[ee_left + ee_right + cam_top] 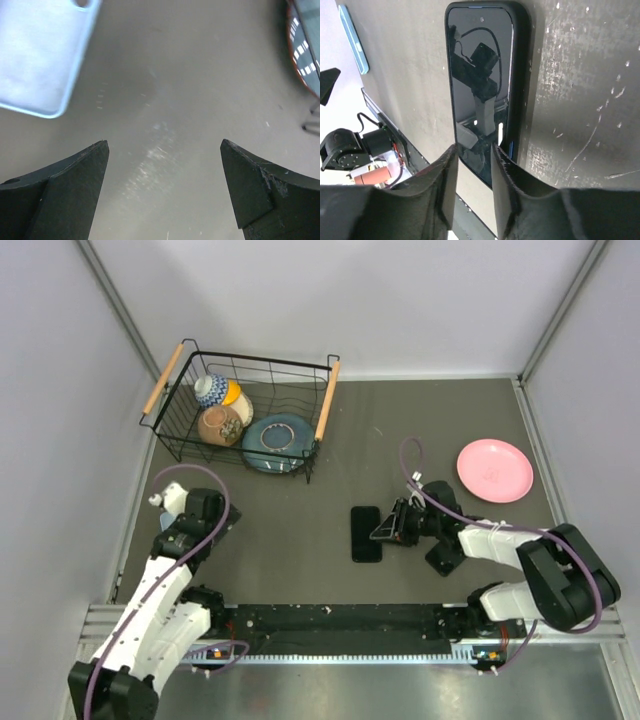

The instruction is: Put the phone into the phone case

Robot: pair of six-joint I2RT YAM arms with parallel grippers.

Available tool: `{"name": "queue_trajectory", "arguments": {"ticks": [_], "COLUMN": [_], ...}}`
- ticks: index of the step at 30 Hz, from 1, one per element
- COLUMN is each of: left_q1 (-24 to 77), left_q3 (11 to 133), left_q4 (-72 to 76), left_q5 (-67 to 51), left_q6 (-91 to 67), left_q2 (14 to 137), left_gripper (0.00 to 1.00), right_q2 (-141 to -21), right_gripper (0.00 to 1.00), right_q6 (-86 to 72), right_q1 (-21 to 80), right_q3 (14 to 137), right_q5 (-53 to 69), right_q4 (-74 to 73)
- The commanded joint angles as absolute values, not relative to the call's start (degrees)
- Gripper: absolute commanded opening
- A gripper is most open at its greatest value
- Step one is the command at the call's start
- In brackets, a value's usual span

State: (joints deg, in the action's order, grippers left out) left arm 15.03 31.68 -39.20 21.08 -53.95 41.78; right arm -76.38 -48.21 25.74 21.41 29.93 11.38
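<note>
Right wrist, right pincer slightly parted at phone end, left pincer spread wide

The phone is lying flat on the dark table, its glossy screen reflecting the arm above. The right gripper is hanging over its near end, fingers standing slightly apart. A light-blue case is lying well apart, upper left.

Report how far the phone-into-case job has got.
Not done yet: the black smartphone lies flat, still out of the case. In hand: the right gripper hovers at its near end, jaws slightly apart. The left gripper sits wide open near a pale blue phone case. Left: getting the phone into the case.
</note>
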Motion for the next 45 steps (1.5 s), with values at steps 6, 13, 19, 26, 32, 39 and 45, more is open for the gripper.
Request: {"name": "queue_trajectory", "arguments": {"ticks": [6, 13, 19, 26, 32, 39, 45], "left_q1": [1.68, -5.09, -8.87, -12.04, -15.11, -16.35, -16.61], "left_q3": [28.57, 29.96, 31.29, 31.55, 28.83, 28.48, 25.40], "left_q4": [-43.51, -40.34, -40.95, -47.69, -42.19, -40.08, -37.35], "left_q5": [34.27, 33.84, 32.43, 31.73, 24.79, 23.56, 16.88], "left_q6": [-64.15, -65.29, -69.95, -80.55, -78.49, -77.87, -78.66], "left_q2": [38.05, 46.13, 51.23, 55.97, 59.58, 64.25, 63.90], "left_gripper": [0.85, 0.84, 0.80, 0.79, 0.81, 0.75, 0.51], "right_q2": [-64.09, -53.45, -47.91, -46.76, -46.85, -47.11, -47.55], "right_gripper": [0.60, 0.90, 0.92, 0.92, 0.92, 0.92, 0.92], "right_q6": [-47.01, -44.83, -44.56, -47.46, -42.11, -42.01, -42.45], "right_q1": [25.75, 25.75, 25.67, 25.75, 25.84, 25.84, 25.75], "right_q3": [19.61, 21.27, 21.45, 19.86, 22.85, 24.00, 24.08], "right_q5": [31.28, 30.85, 30.32, 34.63, 32.26, 32.17, 31.29], "right_q4": [14.32, 6.60, 3.78, 7.82, 1.69, 1.23, 0.97]}}
